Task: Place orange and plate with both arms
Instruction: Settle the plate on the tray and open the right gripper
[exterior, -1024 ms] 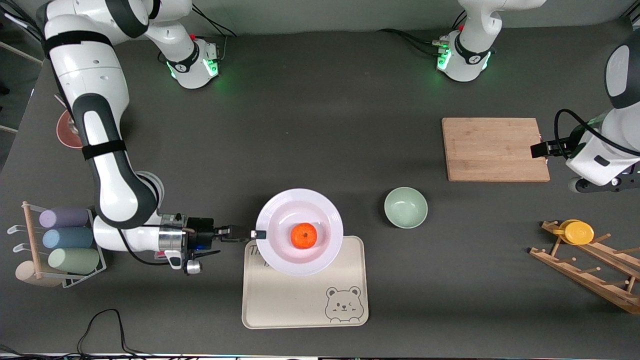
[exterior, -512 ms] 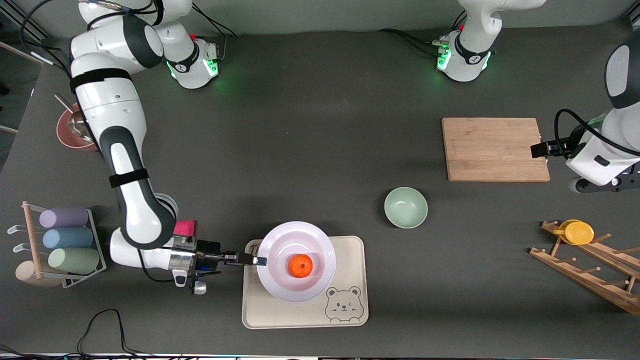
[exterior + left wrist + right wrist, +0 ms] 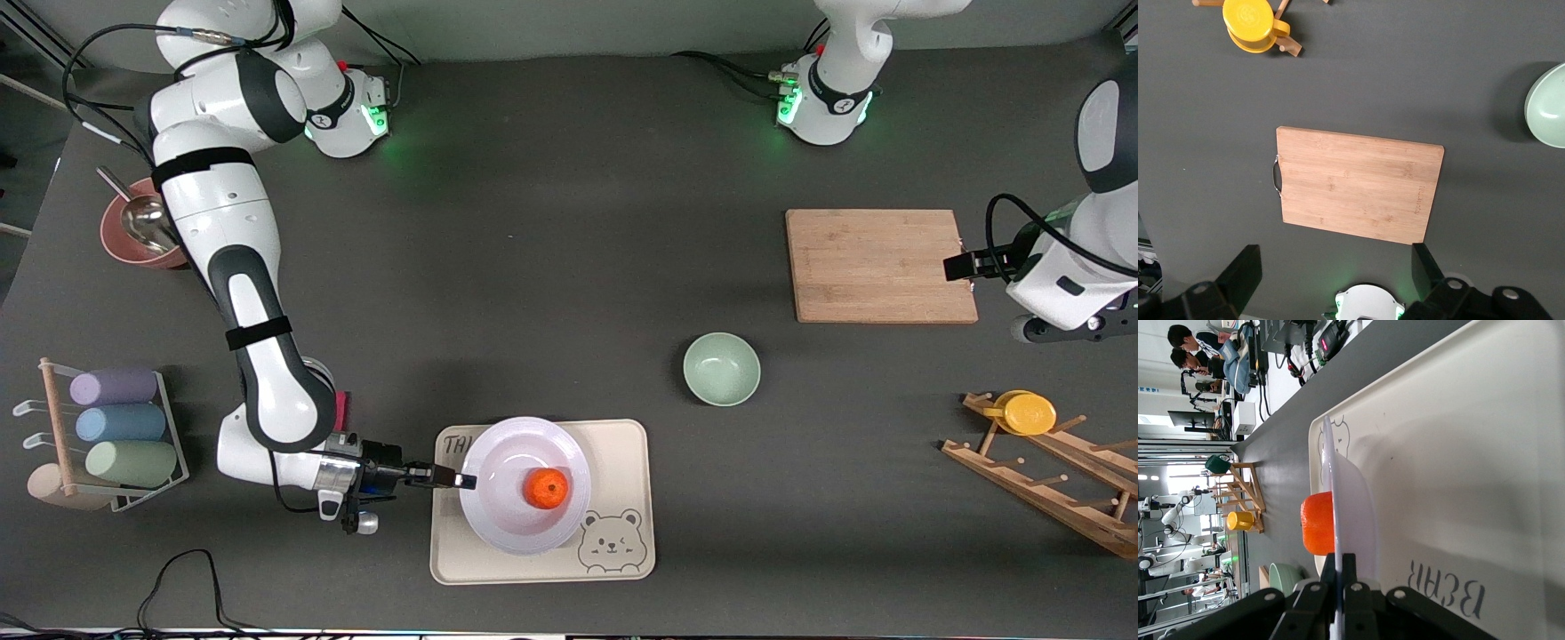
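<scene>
The white plate (image 3: 511, 520) lies over the cream bear-printed tray (image 3: 622, 453), with the orange (image 3: 546, 488) in its well. My right gripper (image 3: 462, 481) reaches in from the right arm's end of the table and is shut on the plate's rim. The right wrist view shows the plate (image 3: 1345, 500) edge-on, pinched by the right gripper (image 3: 1340, 563), with the orange (image 3: 1317, 523) on it and the tray (image 3: 1458, 440) just below. I cannot tell whether the plate touches the tray. My left gripper (image 3: 1336, 260) waits open and empty, high beside the cutting board.
A mint-green bowl (image 3: 721, 369) stands just off the tray toward the left arm's end. A wooden cutting board (image 3: 880, 265) and a wooden rack with a yellow cup (image 3: 1029, 413) are there too. A cup rack (image 3: 116, 425) and a reddish bowl (image 3: 133, 236) sit at the right arm's end.
My right gripper has carried the plate and orange toward the front camera and down, from the tray's far edge to over its middle. The left arm has not moved.
</scene>
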